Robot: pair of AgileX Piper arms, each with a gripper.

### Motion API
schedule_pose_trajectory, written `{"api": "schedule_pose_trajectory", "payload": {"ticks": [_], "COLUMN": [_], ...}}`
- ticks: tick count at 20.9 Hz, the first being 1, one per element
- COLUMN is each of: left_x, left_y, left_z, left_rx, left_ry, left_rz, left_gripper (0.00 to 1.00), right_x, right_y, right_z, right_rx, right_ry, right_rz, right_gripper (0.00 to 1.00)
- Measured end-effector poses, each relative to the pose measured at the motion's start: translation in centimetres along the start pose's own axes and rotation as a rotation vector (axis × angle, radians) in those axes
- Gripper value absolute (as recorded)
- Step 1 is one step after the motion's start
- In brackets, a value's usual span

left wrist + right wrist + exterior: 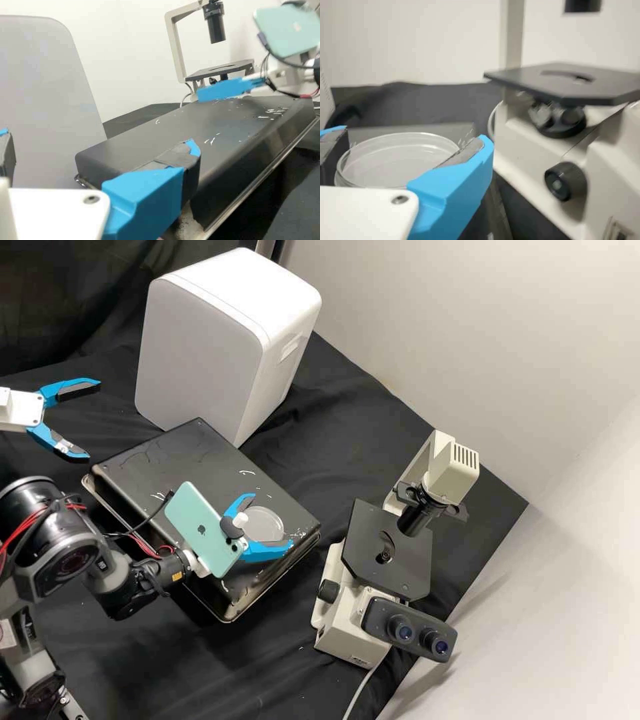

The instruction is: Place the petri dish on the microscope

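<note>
**Dish clasped near the tray's edge, stage across a narrow gap**

The right gripper (272,520) grasps the petri dish (262,525). One blue finger lies against each side of the rim, and the right wrist view shows the grey pads meeting the clear wall. The dish sits at the top of an upturned black tray (173,453), close to the tray edge that faces the microscope (353,620). Whether it is lifted off that surface I cannot tell.

Between the tray's edge and the microscope's white base runs a narrow strip of bare black cloth (347,433). The flat black stage (393,553) stands higher than the tray top, with its near corner pointing toward the dish. A dark lens tube (415,517) hangs over the far part of the stage, with open air between the two. The microscope stands near the cloth's edge, beside the pale wall (507,340).

Behind the tray a white box (220,333) stands just beside its rear edge. The left gripper (92,419) hangs released, fingers spread wide, above the cloth past the tray's far end, well apart from the dish. A mint-green phone (203,530) rides on the right wrist, just behind the fingers.

The dish is round, shallow and clear, with a low upright wall. Its floor reads pale grey against the dark tray, whose top carries thin white scratches.
</note>
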Motion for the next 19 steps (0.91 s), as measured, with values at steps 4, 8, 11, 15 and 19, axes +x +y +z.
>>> {"api": "schedule_pose_trajectory", "payload": {"ticks": [4,8,11,15,19], "left_x": [0.0,0.0,0.0,0.0,0.1], "left_y": [0.0,0.0,-0.03,-0.03,-0.21], "left_z": [0.0,0.0,0.0,0.0,0.0], "left_rx": [0.0,0.0,0.0,0.0,-0.003], "left_ry": [0.0,0.0,0.0,0.0,0.0], "left_rz": [0.0,0.0,-0.001,-0.001,-0.012], "left_gripper": [1.0,1.0,1.0,1.0,1.0], "right_x": [-1.1,-2.0,-2.4,-2.3,-1.8], "right_y": [1.7,3.0,3.4,3.4,3.6], "right_z": [-0.2,-0.4,-0.5,-0.4,-0.2], "right_rx": [0.024,0.046,0.056,0.058,0.057], "right_ry": [0.017,0.037,0.045,0.041,0.03], "right_rz": [0.067,0.117,0.137,0.137,0.144], "right_gripper": [0.0,0.0,0.0,0.0,0.0]}}
